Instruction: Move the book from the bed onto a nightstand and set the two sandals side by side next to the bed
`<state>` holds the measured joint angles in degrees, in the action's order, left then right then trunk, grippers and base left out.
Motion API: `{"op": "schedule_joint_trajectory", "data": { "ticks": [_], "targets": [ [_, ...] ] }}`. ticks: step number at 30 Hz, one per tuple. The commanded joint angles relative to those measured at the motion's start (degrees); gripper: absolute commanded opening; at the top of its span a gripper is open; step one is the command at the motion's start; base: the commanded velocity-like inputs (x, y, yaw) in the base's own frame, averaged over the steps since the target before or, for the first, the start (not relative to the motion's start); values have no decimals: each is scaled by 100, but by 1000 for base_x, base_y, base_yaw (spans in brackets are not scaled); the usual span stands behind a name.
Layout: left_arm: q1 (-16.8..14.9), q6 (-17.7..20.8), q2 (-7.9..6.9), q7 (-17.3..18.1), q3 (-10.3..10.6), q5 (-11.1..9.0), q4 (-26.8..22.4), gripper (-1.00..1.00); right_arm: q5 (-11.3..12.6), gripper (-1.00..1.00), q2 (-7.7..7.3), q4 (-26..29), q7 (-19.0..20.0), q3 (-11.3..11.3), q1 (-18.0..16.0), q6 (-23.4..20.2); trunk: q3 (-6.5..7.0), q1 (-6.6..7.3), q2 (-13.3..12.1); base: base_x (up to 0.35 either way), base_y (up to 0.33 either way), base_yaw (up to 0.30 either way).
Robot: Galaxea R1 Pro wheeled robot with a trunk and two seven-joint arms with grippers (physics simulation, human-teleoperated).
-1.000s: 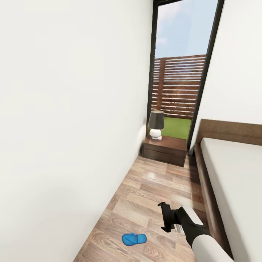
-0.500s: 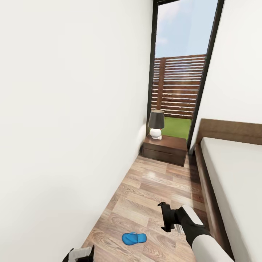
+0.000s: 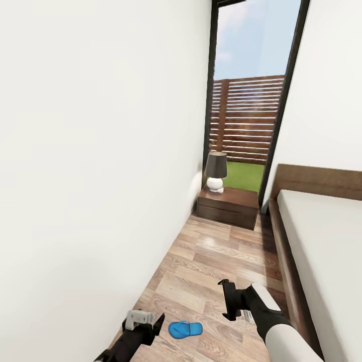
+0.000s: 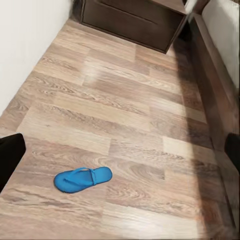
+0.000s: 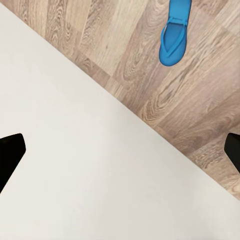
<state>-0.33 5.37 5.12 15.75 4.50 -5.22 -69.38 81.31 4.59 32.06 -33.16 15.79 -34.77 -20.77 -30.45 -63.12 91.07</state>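
One flat bright blue sandal (image 3: 185, 330) lies on the light brown wood-plank floor (image 3: 211, 261), in the aisle between the plain white wall (image 3: 100, 151) and the dark brown wooden bed frame (image 3: 286, 256), well short of the small dark reddish-brown nightstand (image 3: 229, 206) at the aisle's far end. Its long axis runs across the aisle, wall to bed, not along it. Left gripper (image 3: 146, 324) hangs just beside the sandal on the wall side, jaws parted and holding nothing; its wrist camera looks down on the sandal (image 4: 82, 179) with the dark fingertips (image 4: 10, 155) spread wide at either edge. Right gripper (image 3: 229, 300) hovers on the bed side, a little further off, jaws likewise spread and empty; its camera catches the sandal (image 5: 175, 31) past the wall's foot. Judgement: left arm is nearer and better placed; the jaws would need to close across the sandal's narrow width.
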Motion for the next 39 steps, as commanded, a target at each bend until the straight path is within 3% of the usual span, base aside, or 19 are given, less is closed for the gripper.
{"op": "schedule_joint_trajectory", "data": {
  "ticks": [1,6,10,20,36,39],
  "targets": [
    [-2,220,-6,332,14,-133,-156,100,13,100,7,11,-37,38,-4,-21,-6,0,4,0,0,0],
    [-2,427,-37,617,7,-346,-347,100,9,100,7,11,-37,38,-4,-22,-6,0,4,0,0,0],
    [-2,462,-50,657,-45,-400,-511,100,9,100,7,11,-36,37,-4,-23,-78,-88,164,0,0,0],
    [-2,471,-47,661,-90,-418,-535,100,8,100,79,-44,-41,22,-4,-13,-258,-307,565,0,0,0],
    [7,449,-55,671,-202,-419,-62,100,8,100,95,-68,-42,12,-4,-6,-545,-659,1207,0,0,0],
    [7,448,-55,673,-203,-419,-53,100,8,100,95,-67,-42,12,-4,-6,-545,-659,1207,0,0,0]
  ]
}}
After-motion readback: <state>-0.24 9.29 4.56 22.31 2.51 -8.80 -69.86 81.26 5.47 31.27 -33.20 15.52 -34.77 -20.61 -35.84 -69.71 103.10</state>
